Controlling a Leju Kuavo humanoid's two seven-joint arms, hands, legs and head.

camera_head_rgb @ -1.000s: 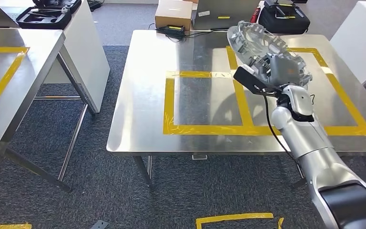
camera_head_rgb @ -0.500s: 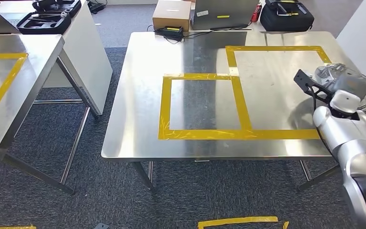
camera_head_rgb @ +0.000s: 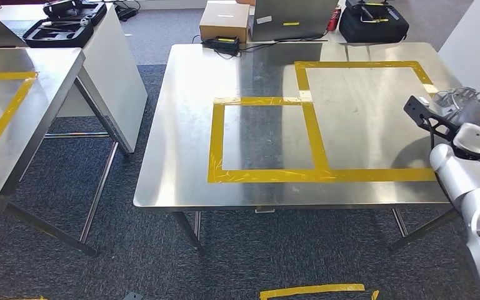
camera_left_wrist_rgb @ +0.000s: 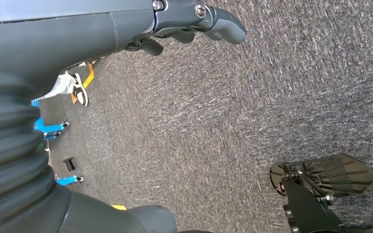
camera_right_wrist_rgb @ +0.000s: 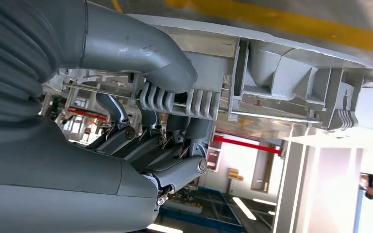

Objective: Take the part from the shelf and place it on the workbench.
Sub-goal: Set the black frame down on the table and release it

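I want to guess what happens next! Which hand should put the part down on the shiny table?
The right hand, probably. It already grips the grey part and sits at the right edge of the workbench, beside the yellow tape square. The left hand hangs over carpet, holding nothing.

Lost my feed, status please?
Right hand grips the part at the workbench's right edge. Left hand hangs empty. Nothing blocking.

We see dark grey carpet (camera_head_rgb: 131, 250) underfoot, with yellow tape strips (camera_head_rgb: 312, 290) at the near edge. A second steel table (camera_head_rgb: 12, 119) stands at left, a white cabinet (camera_head_rgb: 122, 69) beyond it. Far off sit a cardboard box (camera_head_rgb: 225, 19) and what may be black cases (camera_head_rgb: 59, 25).
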